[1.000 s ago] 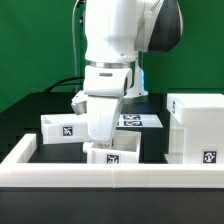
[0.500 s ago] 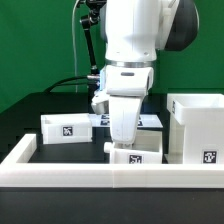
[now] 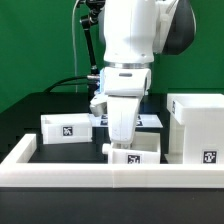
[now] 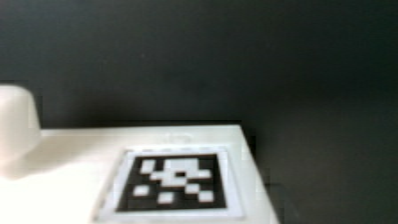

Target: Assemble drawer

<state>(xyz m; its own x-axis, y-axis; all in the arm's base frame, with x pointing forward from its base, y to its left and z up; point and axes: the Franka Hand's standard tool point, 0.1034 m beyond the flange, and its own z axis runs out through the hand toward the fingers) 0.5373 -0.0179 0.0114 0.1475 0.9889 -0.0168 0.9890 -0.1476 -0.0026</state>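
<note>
Exterior view: takes in the white arm [image 3: 130, 40] reaching down mid-scene, with the pincer [image 3: 118, 143] low over a small tray [image 3: 138, 156] of the drawer, right at its rim. The pincer touches that rim. Cannot tell whether the pincer is spread or closed, with the fingertips lost behind the tray's wall and the pincer's own bulk. Places that tray on the black tabletop [image 3: 28, 112], just behind the long white rail [image 3: 60, 172] and just beside the big open box [image 3: 195, 125] at the exterior view's right. Finds a second small tray [image 3: 65, 128] well apart at the exterior view's left, upright on the tabletop, tagged side toward the camera. Green backdrop [image 3: 30, 50] behind everything.

Wrist view: gives only a close, blurred look at a flat white face [image 4: 71, 160] bearing a black-and-white tag [image 4: 175, 182], with dark tabletop beyond it. Cannot tell for sure which part that face belongs to. Also picks up a soft white shape [image 4: 15, 125] at one edge, too blurred to name.

Box, second tray and rail to be had from the exterior view alone; the tag pattern up close from the wrist view alone.
</note>
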